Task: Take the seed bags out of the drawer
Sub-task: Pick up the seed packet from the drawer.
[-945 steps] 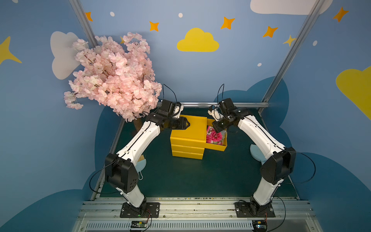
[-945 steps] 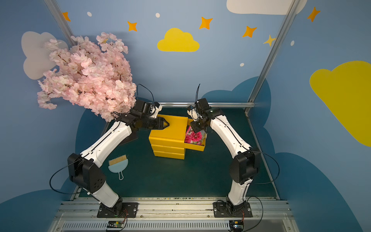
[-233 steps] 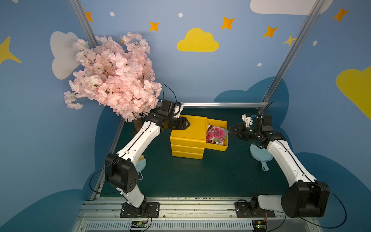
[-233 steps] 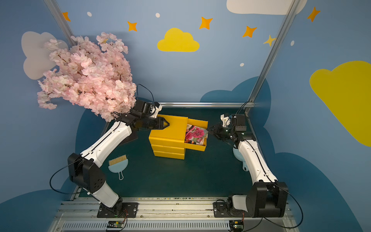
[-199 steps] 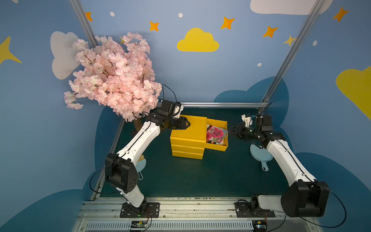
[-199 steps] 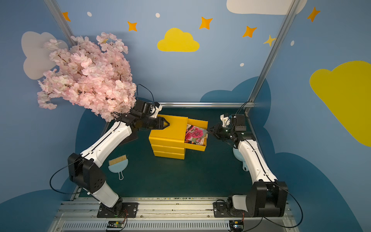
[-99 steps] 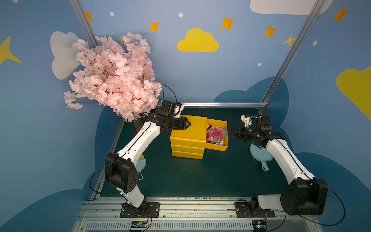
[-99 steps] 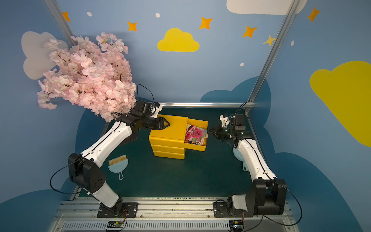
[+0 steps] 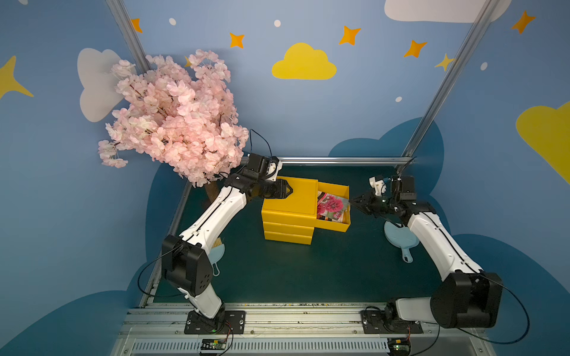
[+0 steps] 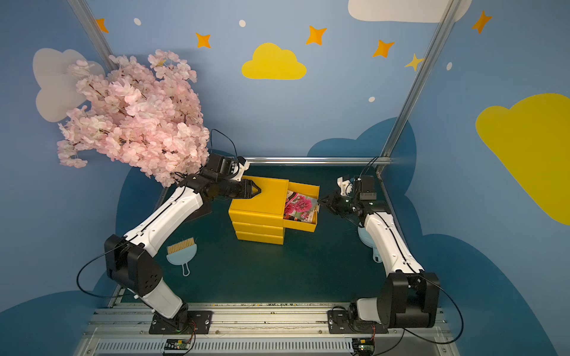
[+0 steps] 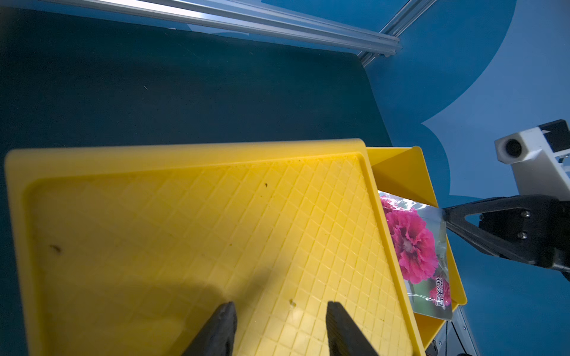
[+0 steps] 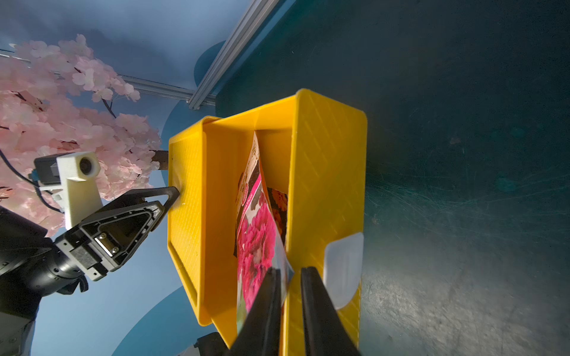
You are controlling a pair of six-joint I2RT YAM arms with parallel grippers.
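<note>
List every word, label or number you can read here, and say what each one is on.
"花": this looks like the first of a few white Chinese characters on the front of the pink-flower seed bag, which lies in the open top drawer. The characters after it are too blurred to read.
Print on the other seed bags behind it: too small to read.
Nothing else in view carries legible text.

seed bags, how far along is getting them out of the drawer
Done: the top drawer is pulled open. In hand: the right gripper straddles a corner of the pink-flower bag, jaws slightly apart. To do: every bag; none lies outside the drawer yet.
</note>
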